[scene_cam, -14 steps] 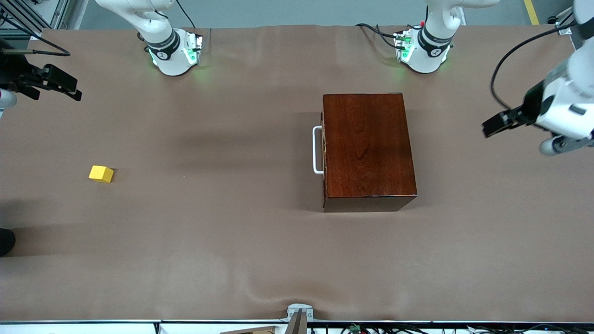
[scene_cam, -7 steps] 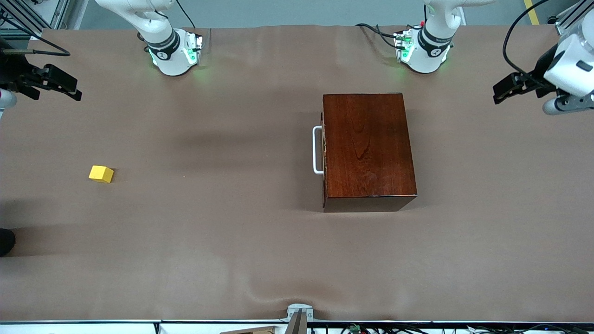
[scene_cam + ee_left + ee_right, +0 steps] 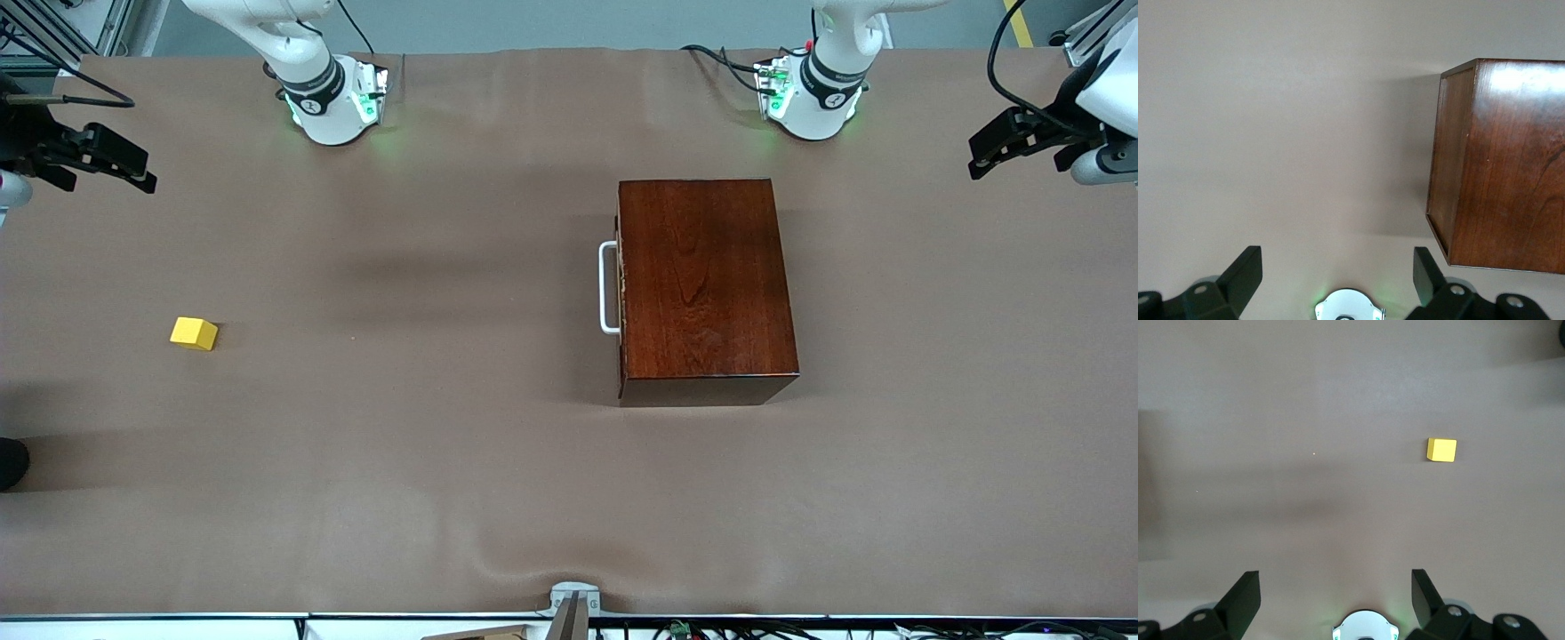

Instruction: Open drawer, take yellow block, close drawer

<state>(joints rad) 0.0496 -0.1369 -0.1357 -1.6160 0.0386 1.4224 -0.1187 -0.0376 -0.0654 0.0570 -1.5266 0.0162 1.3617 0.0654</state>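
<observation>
The glossy mahogany box (image 3: pixel 702 289) stands on the table toward the left arm's end. Its drawer is shut, and the white U-shaped handle (image 3: pixel 606 287) faces the right arm's end. The box also shows in the left wrist view (image 3: pixel 1501 163). The yellow block (image 3: pixel 194 333) lies on the bare table toward the right arm's end; it also shows in the right wrist view (image 3: pixel 1441 449). My left gripper (image 3: pixel 1009 142) is open and empty, up over the table's edge at the left arm's end. My right gripper (image 3: pixel 111 160) is open and empty, over the opposite edge.
A brown cloth (image 3: pixel 427 427) covers the table. The two arm bases (image 3: pixel 333 98) (image 3: pixel 813 93) stand along the edge farthest from the front camera. A camera mount (image 3: pixel 573 597) sits at the nearest edge.
My left gripper has risen and drawn back toward the table's corner near its base. The right arm, the box and the yellow block have not moved.
</observation>
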